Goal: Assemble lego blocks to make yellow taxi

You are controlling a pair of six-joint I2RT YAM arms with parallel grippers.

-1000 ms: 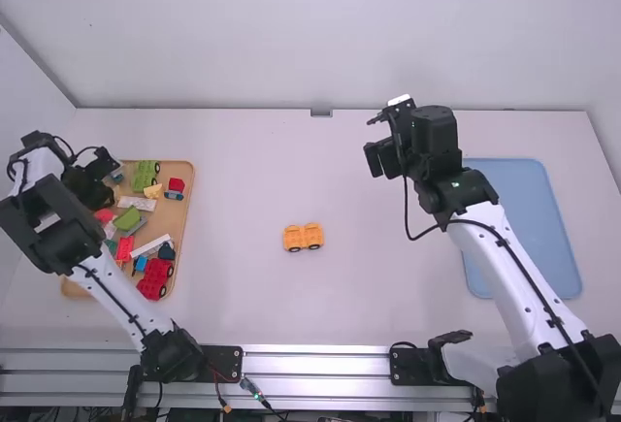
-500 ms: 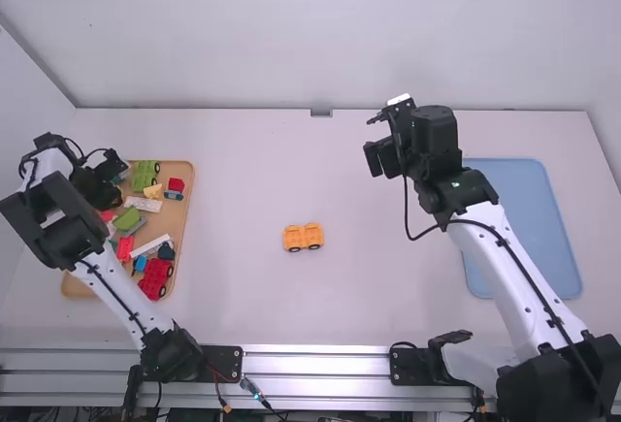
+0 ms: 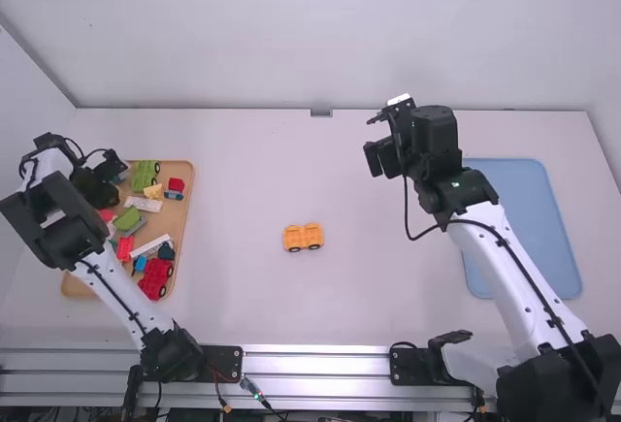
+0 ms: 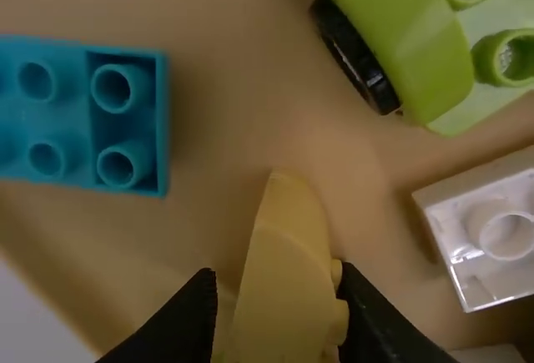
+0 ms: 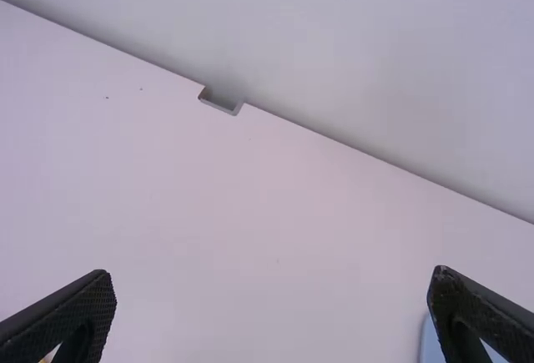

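The left gripper (image 3: 110, 164) is closing around a yellow block (image 4: 284, 296); the right gripper (image 3: 373, 141) stands wide open, holding nothing.

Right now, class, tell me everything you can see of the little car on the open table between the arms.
The car is yellow-orange and looks like plastic, with two blocky parts side by side and dark wheels along its near edge. It stands upright on the white table, its length running roughly left to right. Neither arm touches it.
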